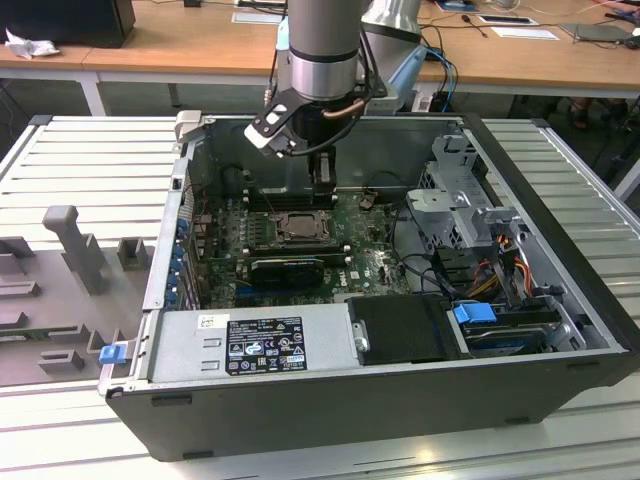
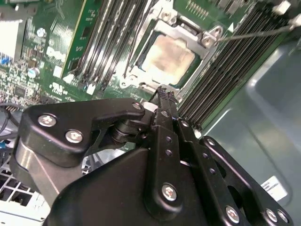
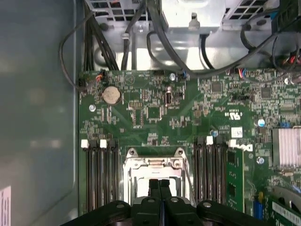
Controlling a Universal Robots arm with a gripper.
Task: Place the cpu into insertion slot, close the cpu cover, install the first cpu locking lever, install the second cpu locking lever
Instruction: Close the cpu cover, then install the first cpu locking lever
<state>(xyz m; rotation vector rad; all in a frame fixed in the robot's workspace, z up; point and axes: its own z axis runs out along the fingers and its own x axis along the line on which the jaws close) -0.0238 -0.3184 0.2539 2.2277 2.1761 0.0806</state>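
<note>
**Chip seated, pincer clenched above it**

Gripper clenched, fingers pressed together with nothing between them, just above the cpu. The cpu lies flat on the motherboard between memory slots, framed by the cpu cover.

An open computer case sits on a slatted table, motherboard exposed.
</note>
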